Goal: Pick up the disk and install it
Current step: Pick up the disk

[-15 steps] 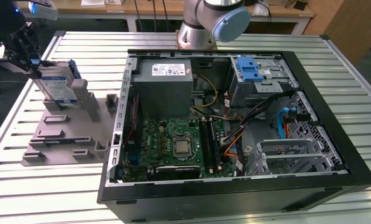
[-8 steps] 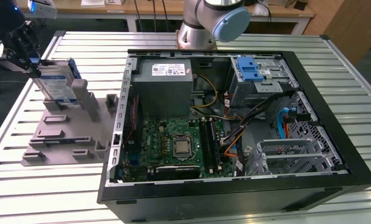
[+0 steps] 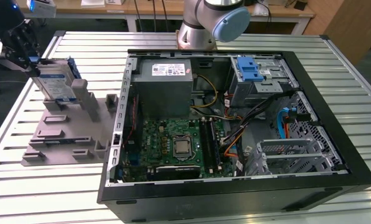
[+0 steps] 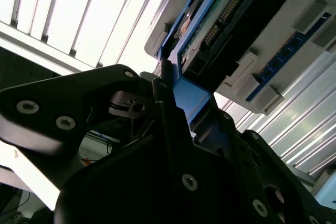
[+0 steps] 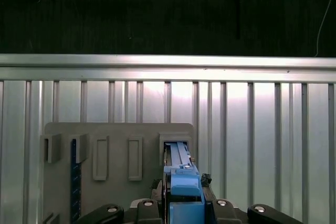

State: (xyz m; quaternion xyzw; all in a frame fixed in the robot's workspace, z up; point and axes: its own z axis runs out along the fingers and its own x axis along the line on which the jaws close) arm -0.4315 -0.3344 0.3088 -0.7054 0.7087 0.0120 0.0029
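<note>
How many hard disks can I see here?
1. The disk stands in the grey holder at the exterior view's left, in the gripper. More may hide inside the computer case.

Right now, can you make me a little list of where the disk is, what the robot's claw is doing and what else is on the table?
Disk: stands on edge at the grey rack, on the exterior view's left
Gripper: shut on the disk's blue frame, at its upper end
Rack: sits on the slatted metal table, beside the computer
Computer: lies flat with its side open
Job so far: disk gripped, not yet in the computer
</note>
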